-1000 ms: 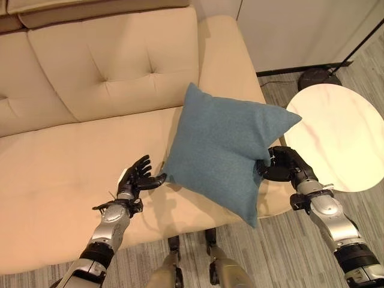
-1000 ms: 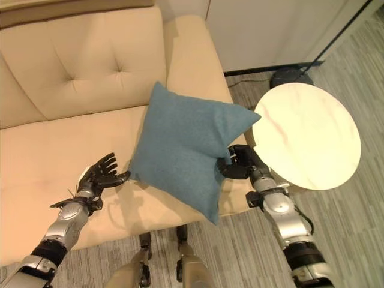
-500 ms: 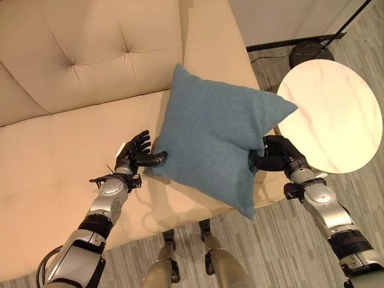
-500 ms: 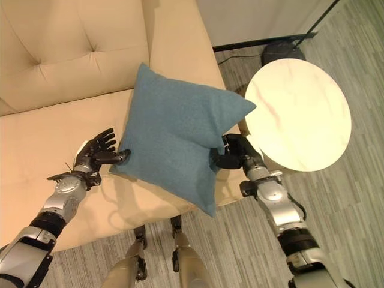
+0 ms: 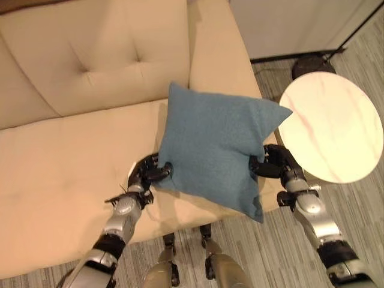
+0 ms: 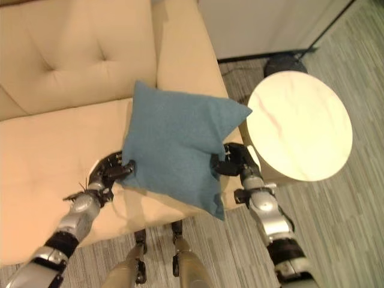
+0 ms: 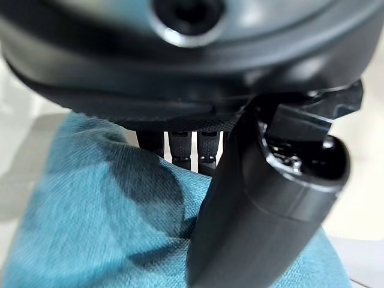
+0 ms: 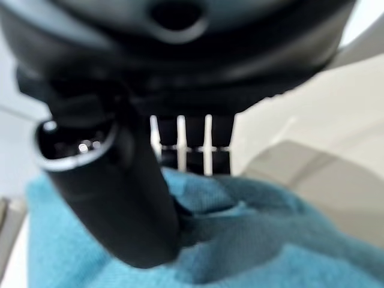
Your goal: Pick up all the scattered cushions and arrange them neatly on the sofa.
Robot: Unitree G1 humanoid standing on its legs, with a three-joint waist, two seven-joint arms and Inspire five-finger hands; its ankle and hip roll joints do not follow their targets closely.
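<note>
Both the left hand (image 5: pixel 150 174) and the right hand (image 5: pixel 273 165) pinch the blue cushion (image 5: pixel 216 147) between them above the beige sofa (image 5: pixel 72 150), a round table (image 5: pixel 333 126) just beyond the right hand.

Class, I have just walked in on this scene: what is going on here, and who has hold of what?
A humanoid robot holds a blue cushion over the seat of a beige sofa. Its left hand pinches the cushion's left edge, thumb on the front face. Its right hand grips the right edge. The cushion is spread between both hands near the sofa's right end. A round white side table stands on the floor to the right.
</note>
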